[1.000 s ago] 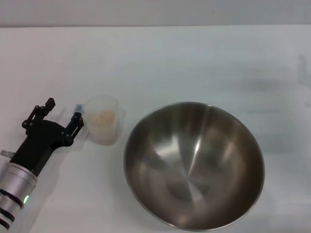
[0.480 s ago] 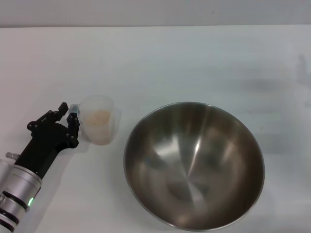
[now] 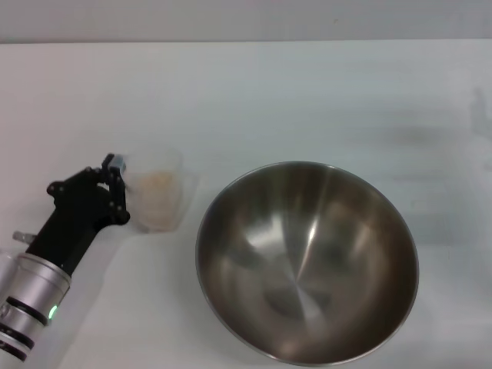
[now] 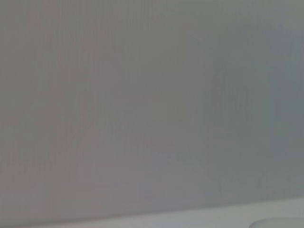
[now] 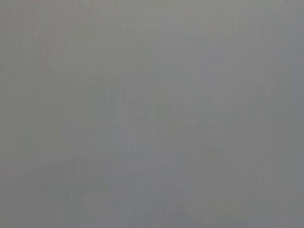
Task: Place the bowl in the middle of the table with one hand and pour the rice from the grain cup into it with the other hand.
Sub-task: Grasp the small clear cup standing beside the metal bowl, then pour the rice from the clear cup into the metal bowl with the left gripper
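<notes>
1. Bowl (image 3: 307, 261) sits upright on the table (image 3: 269, 100), empty, steel inside showing; I'm using it as landmark.
2. Grain cup (image 3: 157, 198) stands just beside the bowl's left rim, not touching it, tilted slightly, rice (image 3: 156, 183) visible inside.
3. Left gripper (image 3: 114, 178) is on the cup's far side from the bowl, fingers pinched together on the cup's handle side; I read it as clamped on the handle.
4. Right gripper: I can't see it in any view.
5. Both wrist views show only blank grey.
</notes>
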